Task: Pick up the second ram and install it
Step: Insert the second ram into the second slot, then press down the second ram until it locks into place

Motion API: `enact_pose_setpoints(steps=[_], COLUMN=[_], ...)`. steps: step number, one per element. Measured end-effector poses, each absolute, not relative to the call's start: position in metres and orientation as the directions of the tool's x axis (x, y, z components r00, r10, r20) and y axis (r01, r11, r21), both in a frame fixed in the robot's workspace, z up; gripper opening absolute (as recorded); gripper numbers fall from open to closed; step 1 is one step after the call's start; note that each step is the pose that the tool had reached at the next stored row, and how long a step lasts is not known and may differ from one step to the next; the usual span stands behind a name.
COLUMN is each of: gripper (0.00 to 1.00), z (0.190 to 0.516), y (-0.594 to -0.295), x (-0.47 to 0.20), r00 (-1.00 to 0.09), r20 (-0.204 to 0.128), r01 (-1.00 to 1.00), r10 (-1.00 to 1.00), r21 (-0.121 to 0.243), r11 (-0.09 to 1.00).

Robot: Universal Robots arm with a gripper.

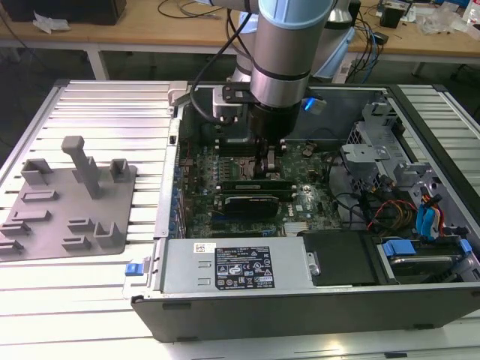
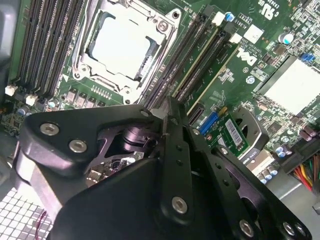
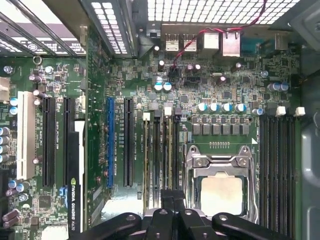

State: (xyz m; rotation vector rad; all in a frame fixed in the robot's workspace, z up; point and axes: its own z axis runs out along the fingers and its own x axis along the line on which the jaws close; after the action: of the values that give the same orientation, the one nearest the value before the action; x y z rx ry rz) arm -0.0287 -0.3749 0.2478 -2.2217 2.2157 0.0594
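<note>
Over motherboard (image 3: 220, 95) | fingers (image 3: 166, 212) pressed together | second ram (image 3: 173, 150) slotted upright, just beneath tips

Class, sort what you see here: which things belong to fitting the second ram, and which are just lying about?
Belong to the job: gripper, second ram beneath it, motherboard.
Lying about: grey holder tray, power supply, graphics card, drive cables.
</note>
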Motion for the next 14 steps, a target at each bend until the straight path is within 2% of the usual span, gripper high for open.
enact_pose_setpoints(steps=[14], gripper=[0.08], z=[0.2494], y=[-0.3748], x=[-0.0288], r00=[0.007], r20=[-0.029], r01=[-1.0], r10=[-1.0], r21=[0.024], r11=[-0.008])
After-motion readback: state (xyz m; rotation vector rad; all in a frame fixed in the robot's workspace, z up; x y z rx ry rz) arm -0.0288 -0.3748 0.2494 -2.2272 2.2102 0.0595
